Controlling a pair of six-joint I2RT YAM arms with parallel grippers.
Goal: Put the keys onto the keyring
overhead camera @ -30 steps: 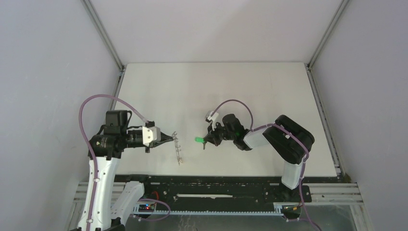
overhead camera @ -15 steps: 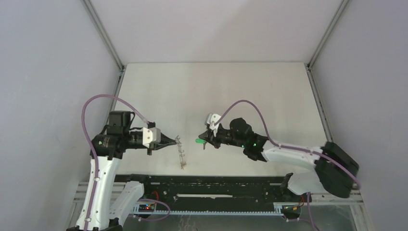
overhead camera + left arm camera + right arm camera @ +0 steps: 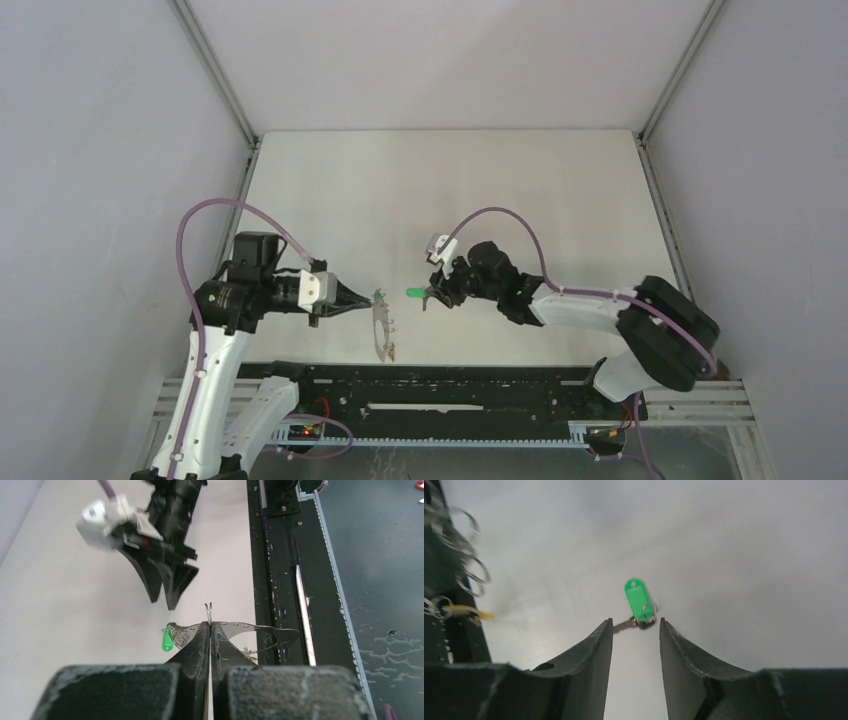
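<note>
Pinching the keyring rim low and left of centre, your left gripper is pressed shut; hold it level. Just right, the green key lies on the table below the spread tips of your right gripper; verify it is hooked before retreating.

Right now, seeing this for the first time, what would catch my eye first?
The bright green key stands out against the pale table, just ahead of the right gripper, whose jaws stand apart near the middle of the scene. Next comes the left gripper, pinched shut on the grey keyring close beside that key.
</note>
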